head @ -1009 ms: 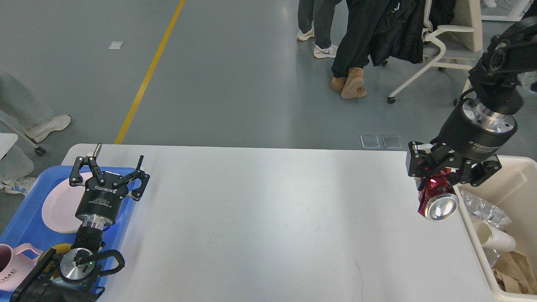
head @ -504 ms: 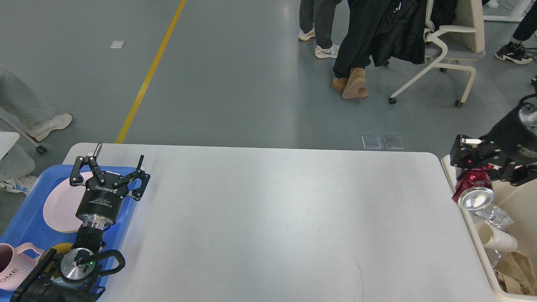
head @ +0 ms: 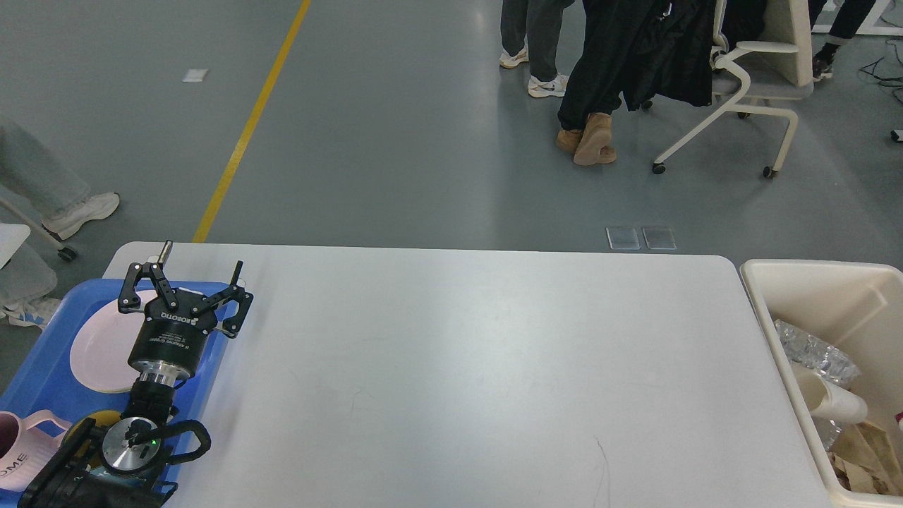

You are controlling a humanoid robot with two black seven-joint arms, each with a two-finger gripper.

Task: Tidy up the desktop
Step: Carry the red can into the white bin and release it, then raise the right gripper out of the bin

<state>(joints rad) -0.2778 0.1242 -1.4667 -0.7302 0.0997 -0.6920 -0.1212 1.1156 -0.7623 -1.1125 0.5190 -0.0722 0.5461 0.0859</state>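
The desktop (head: 451, 367) is a wide white tabletop with rounded corners, and its surface is bare. My left gripper (head: 201, 257) hangs open over the far edge of the blue tray (head: 42, 360) at the left, its fingers spread with nothing between them. A pink plate (head: 99, 349) lies in the tray under that arm. My right gripper and the red can it carried are out of view.
A pink mug (head: 17, 451) stands at the tray's near left. A cream bin (head: 839, 296) at the right edge holds crumpled plastic, a paper cup (head: 832, 398) and brown paper. People and a white chair (head: 748, 77) stand beyond the table.
My right arm carried the red can rightward from the table's right end over the bin and then left the view. The left arm has not moved.
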